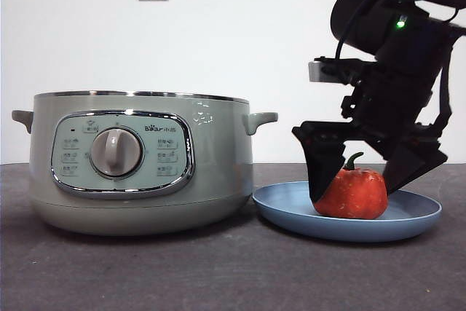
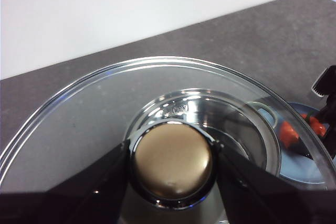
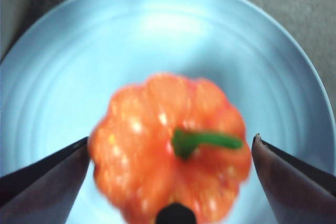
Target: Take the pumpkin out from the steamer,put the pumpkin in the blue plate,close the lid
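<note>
The pumpkin (image 1: 353, 194) sat upright in the blue plate (image 1: 291, 213), just right of the steamer (image 1: 138, 162). The right gripper (image 1: 368, 180) straddled the pumpkin with both jaws spread apart, one on each side. The left gripper (image 2: 170, 163) was clamped on the knob of the glass lid (image 2: 79, 124), leaving the steamer uncovered.
</note>
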